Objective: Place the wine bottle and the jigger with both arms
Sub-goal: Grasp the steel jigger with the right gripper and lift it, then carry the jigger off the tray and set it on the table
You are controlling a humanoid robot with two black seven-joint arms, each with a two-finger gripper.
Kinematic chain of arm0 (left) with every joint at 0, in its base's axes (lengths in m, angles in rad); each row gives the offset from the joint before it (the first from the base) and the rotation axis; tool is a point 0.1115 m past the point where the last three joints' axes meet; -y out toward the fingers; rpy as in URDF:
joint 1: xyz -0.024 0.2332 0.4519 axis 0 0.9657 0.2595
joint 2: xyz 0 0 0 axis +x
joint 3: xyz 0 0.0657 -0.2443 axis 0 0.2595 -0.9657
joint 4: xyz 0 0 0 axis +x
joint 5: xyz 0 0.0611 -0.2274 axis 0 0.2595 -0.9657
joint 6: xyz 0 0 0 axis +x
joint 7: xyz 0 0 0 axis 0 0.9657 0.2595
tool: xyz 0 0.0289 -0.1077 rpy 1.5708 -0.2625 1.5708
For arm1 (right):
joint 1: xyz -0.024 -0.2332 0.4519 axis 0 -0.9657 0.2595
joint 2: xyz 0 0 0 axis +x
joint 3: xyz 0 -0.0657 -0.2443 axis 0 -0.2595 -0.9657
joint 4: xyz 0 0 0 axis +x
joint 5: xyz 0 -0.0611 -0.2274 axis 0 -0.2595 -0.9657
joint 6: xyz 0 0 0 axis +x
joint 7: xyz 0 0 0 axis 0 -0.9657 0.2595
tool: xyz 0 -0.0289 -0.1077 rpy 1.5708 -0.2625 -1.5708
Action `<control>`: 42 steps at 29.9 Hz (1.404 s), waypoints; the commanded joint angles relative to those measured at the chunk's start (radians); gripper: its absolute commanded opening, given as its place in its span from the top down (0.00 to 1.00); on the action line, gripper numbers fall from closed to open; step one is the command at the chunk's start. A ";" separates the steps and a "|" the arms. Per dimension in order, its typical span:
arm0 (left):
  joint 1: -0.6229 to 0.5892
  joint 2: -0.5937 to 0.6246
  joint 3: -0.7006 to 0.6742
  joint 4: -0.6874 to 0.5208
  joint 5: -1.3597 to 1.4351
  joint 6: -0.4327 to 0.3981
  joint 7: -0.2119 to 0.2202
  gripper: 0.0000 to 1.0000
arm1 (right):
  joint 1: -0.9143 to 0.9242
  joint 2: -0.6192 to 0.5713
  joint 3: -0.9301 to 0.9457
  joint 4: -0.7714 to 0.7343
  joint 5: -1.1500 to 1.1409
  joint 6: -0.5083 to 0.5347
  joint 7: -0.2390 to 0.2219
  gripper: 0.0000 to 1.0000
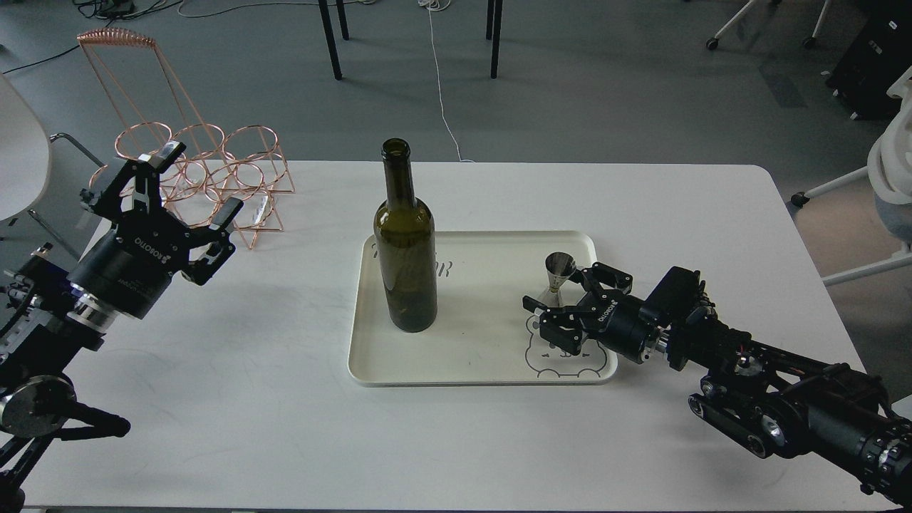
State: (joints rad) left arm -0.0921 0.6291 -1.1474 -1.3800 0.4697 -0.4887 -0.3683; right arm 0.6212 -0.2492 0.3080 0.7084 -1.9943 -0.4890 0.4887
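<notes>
The dark olive wine bottle stands upright on the left part of the cream tray. The small steel jigger stands upright on the tray's right part. My right gripper is open with its fingers spread around the jigger's lower half, one finger behind it and one in front; I cannot tell whether they touch it. My left gripper is open and empty, raised over the table's left side, well left of the bottle.
A copper wire bottle rack stands at the table's back left, right behind my left gripper. The tray has a bear drawing at its front right, partly under my right gripper. Chairs and cables are on the floor beyond the white table.
</notes>
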 commanded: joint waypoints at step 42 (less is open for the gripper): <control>-0.002 -0.002 0.003 -0.017 0.001 0.000 0.000 0.02 | -0.061 -0.262 0.085 -0.127 0.353 0.000 0.000 0.87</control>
State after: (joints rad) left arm -0.0938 0.6285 -1.1443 -1.3966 0.4710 -0.4887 -0.3682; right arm 0.5602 -0.5124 0.4094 0.5827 -1.6472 -0.4886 0.4886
